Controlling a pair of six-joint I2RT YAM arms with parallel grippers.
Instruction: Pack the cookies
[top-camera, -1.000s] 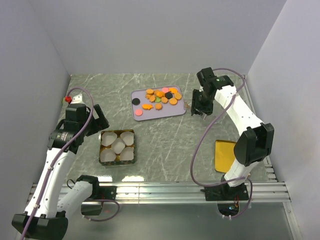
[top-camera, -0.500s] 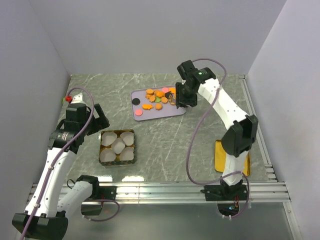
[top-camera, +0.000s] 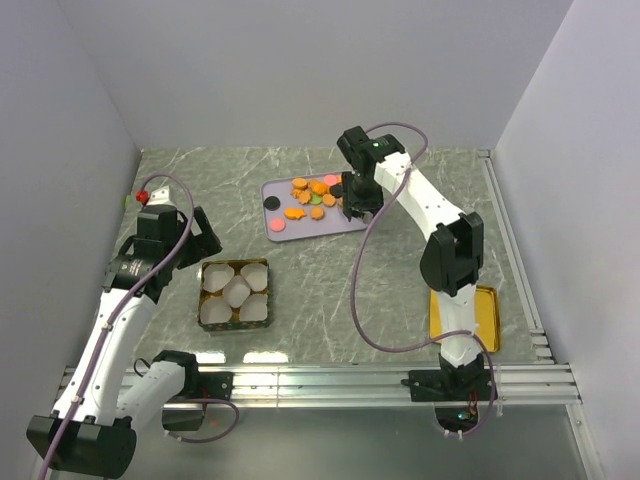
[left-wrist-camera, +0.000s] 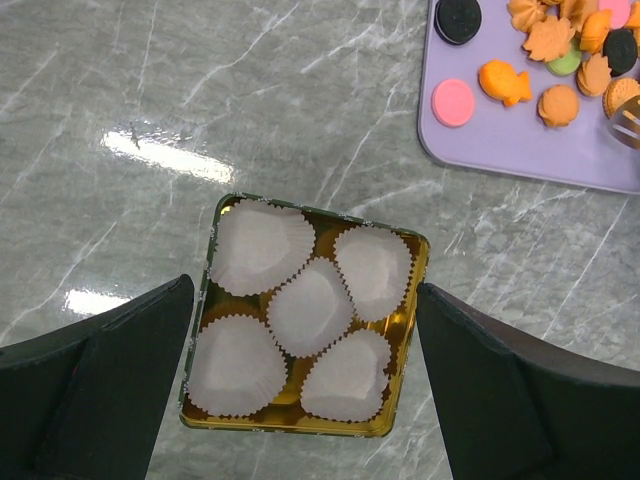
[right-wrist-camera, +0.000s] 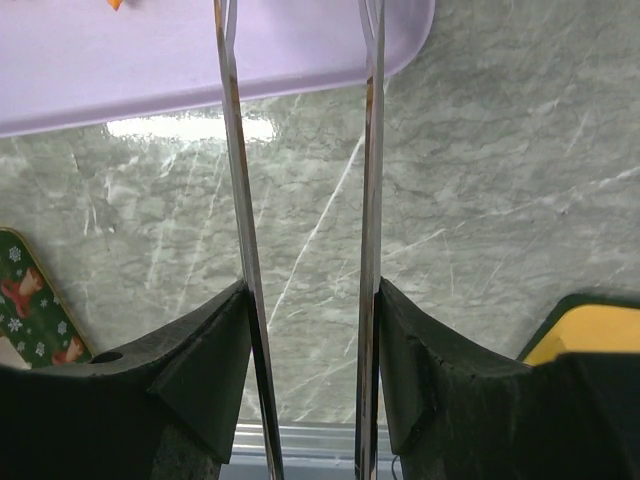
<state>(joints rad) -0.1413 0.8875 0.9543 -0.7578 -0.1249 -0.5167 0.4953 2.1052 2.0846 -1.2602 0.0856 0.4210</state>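
The cookies (top-camera: 322, 194) lie on a purple tray (top-camera: 338, 224) at the back middle: mostly orange, with black, pink and green discs. They also show in the left wrist view (left-wrist-camera: 558, 104). My right gripper (top-camera: 352, 206) is over the tray's right part, shut on metal tongs (right-wrist-camera: 232, 150). The blades stand apart and reach over the tray's edge (right-wrist-camera: 150, 80). One tong tip (left-wrist-camera: 624, 126) is beside the orange pieces. My left gripper (left-wrist-camera: 305, 300) is open above a gold tin (left-wrist-camera: 300, 424) with several empty white paper cups (left-wrist-camera: 308, 306).
The tin (top-camera: 205, 268) sits at the left front, the left gripper (top-camera: 196, 240) by its far left corner. A gold lid (top-camera: 462, 314) lies at the right front beside the right arm's base. Walls close the left, back and right sides. A rail runs along the near edge.
My right arm has swung left with the tongs, from beside the tray's right end to over the cookies. The left arm has shifted slightly.
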